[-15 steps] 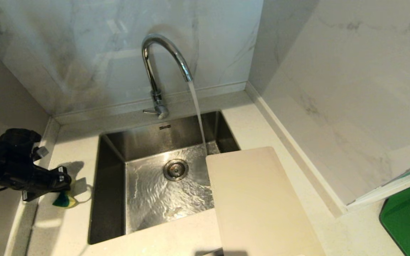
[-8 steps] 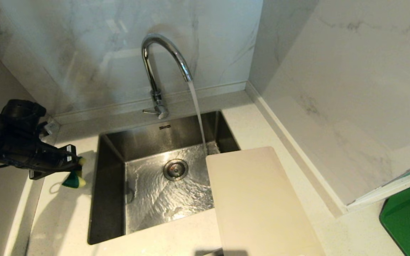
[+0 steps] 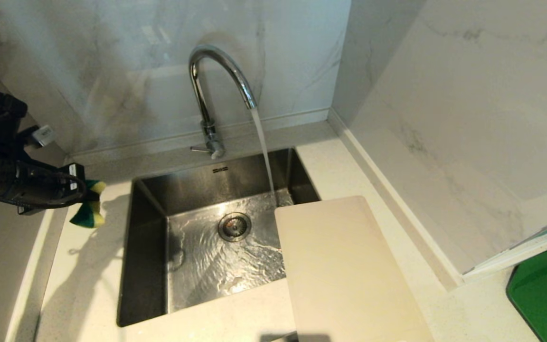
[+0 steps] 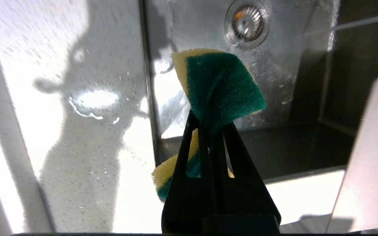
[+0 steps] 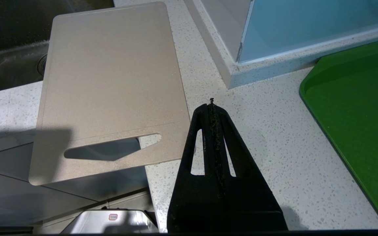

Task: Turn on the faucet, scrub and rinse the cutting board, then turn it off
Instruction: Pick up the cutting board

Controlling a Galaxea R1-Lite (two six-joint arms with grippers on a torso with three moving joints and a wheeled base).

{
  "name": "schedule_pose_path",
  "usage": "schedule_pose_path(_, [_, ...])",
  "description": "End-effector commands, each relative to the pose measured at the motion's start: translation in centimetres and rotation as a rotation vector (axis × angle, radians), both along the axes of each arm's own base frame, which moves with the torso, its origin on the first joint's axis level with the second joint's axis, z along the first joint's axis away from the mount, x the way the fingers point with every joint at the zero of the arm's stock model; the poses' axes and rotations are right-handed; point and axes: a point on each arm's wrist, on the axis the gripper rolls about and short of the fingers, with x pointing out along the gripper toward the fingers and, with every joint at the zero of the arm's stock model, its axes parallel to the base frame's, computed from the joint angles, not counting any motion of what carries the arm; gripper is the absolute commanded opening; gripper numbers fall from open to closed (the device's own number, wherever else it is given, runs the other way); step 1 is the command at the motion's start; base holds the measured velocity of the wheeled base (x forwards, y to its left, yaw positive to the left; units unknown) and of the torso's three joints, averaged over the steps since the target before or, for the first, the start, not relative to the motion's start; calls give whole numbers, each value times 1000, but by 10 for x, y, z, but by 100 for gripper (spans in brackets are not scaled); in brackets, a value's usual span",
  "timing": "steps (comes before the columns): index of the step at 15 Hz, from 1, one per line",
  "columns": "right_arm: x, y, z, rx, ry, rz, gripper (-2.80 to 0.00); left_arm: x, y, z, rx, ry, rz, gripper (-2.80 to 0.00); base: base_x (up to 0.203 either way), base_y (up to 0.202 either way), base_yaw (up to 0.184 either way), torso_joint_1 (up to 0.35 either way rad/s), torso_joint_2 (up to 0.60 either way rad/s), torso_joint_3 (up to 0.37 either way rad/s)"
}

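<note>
No text or label here is legible anywhere.

The head camera looks steeply down on the stainless steel sink (image 3: 216,247), with the cream-white rectangular plastic cutting board (image 3: 344,270) at 4 o'clock. The left wrist camera hangs close over the sink's edge. The right wrist camera faces the pale speckled worktop (image 5: 261,137). All three share the board.

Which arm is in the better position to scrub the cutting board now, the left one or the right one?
Probably the left. Its left gripper is shut on the sponge, raised beside the sink. The right gripper is shut and empty, near the cutting board.
</note>
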Motion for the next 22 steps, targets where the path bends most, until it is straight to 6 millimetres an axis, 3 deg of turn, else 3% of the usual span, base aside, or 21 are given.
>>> schedule_pose_path(1, [0,0,0,0,1,0,-280,-24,1,24,14,-87,-8,-280,0,0,0,0,0,0])
schedule_pose_path(8, [0,0,0,0,1,0,-280,-60,12,56,61,-224,15,-280,0,0,0,0,0,0])
schedule_pose_path(16, [0,0,0,0,1,1,-280,-135,14,103,105,-468,39,-280,0,0,0,0,0,0])
schedule_pose_path(19, [0,0,0,0,1,1,-280,-150,17,109,143,-553,57,-280,0,0,0,0,0,0])
schedule_pose_path(22, [0,0,0,1,1,1,-280,-160,17,97,189,-631,50,-280,0,0,0,0,0,0])
